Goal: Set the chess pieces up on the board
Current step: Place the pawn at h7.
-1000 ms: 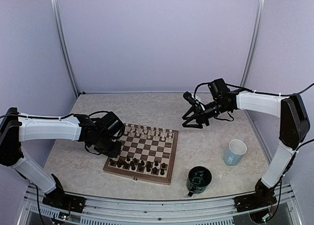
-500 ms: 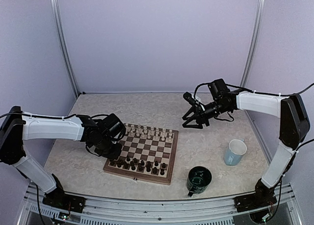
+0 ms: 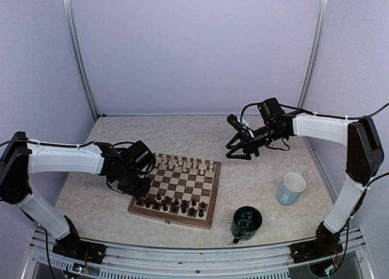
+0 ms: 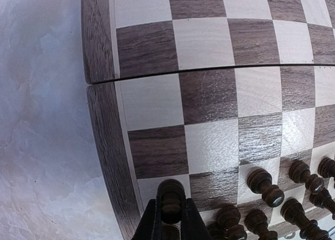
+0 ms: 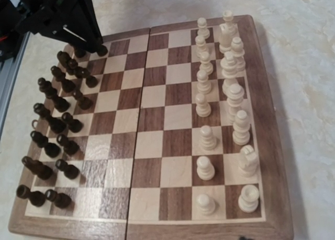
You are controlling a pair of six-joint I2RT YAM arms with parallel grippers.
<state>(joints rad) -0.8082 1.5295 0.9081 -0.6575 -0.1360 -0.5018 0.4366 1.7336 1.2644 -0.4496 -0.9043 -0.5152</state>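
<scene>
The board [image 3: 182, 183] lies in front of the left arm. Cream chess pieces [image 3: 185, 165] fill its two far rows and dark ones [image 3: 173, 204] its two near rows. My left gripper [image 3: 138, 185] is at the board's left edge, shut on a dark pawn [image 4: 171, 190]. The pawn is over a pale square [image 4: 152, 185] beside the border; whether it touches I cannot tell. In the left wrist view the left gripper [image 4: 171, 204] clamps the pawn's stem. My right gripper [image 3: 239, 152] hangs open and empty above the table right of the board.
A pale blue mug [image 3: 292, 189] stands at the right. A dark green mug [image 3: 246, 223] sits near the front edge, right of the board. The right wrist view shows the whole board [image 5: 172, 146] and the left gripper [image 5: 84, 33] at its corner.
The left arm has shifted very slightly at the board's left edge with the pawn still gripped. The right arm has not moved.
</scene>
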